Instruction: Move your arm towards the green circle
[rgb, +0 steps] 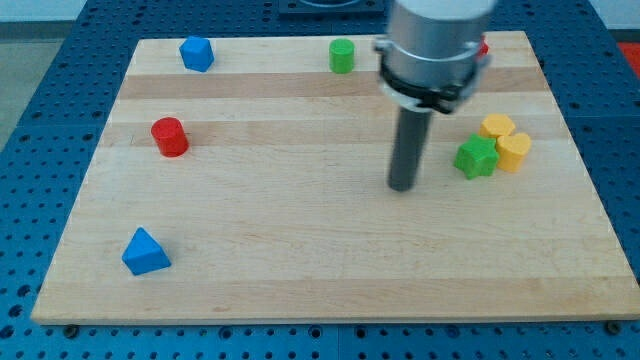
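Note:
The green circle (342, 56) is a small green cylinder near the view's top edge of the wooden board (300, 260), a little right of centre. My tip (402, 186) touches the board at centre right, below and to the right of the green circle, well apart from it. A green star-shaped block (476, 157) lies to the right of my tip, with a small gap.
Two yellow blocks (497, 127) (514, 151) sit against the green star at the right. A red cylinder (170, 136) is at the left, a blue block (197, 53) at top left, a blue triangle (145, 252) at bottom left. A red block (484, 47) peeks out behind the arm.

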